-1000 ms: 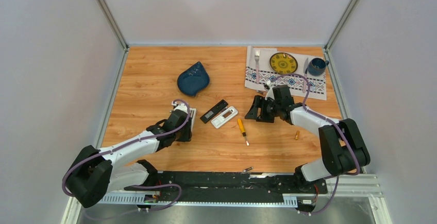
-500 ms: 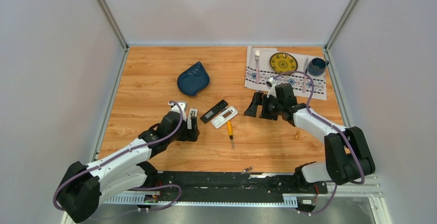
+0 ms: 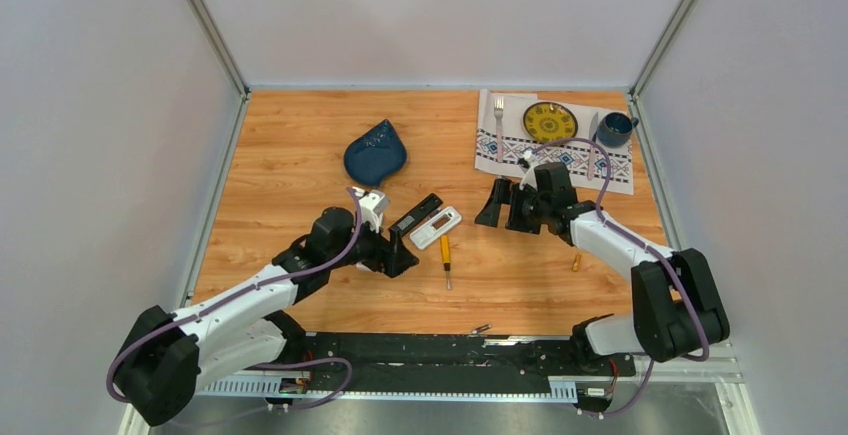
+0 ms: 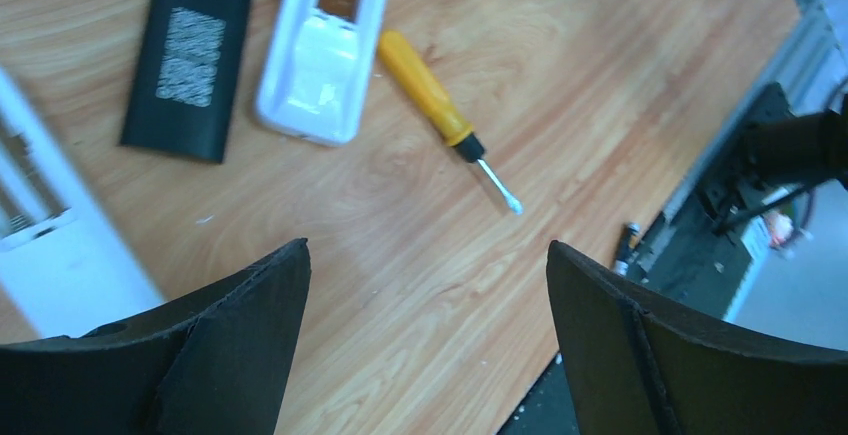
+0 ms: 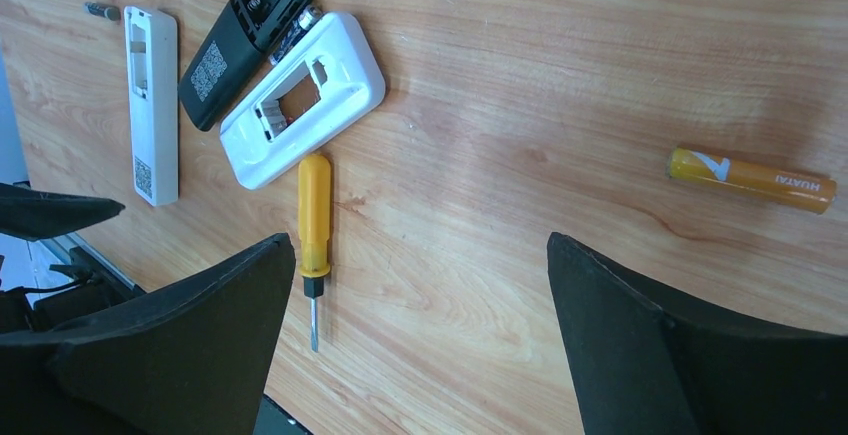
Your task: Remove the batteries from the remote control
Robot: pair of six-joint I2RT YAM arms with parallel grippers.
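Observation:
The white remote control [image 3: 436, 227] lies back up with its compartment open, and something brown-orange shows inside [image 5: 295, 102]. A black remote [image 3: 415, 215] lies beside it, with a dark grey battery [image 5: 301, 25] between the two. One orange battery [image 3: 576, 262] [image 5: 750, 180] lies loose on the wood at the right. Another dark battery [image 4: 627, 240] lies by the front rail. My left gripper [image 3: 400, 258] [image 4: 425, 255] hangs open and empty over bare wood, just left of the remotes. To their right, my right gripper [image 3: 498, 217] [image 5: 420, 245] is open and empty.
An orange-handled screwdriver [image 3: 446, 255] lies just in front of the white remote. A slim white remote [image 5: 150, 105] lies left of the black one. A blue leaf-shaped dish [image 3: 375, 152] sits further back. A placemat [image 3: 520, 150] with plate, fork and mug fills the back right corner.
Both grippers have opened wide. My left arm swung right toward the remotes. The screwdriver now lies further left than a second ago. The right arm drew back slightly.

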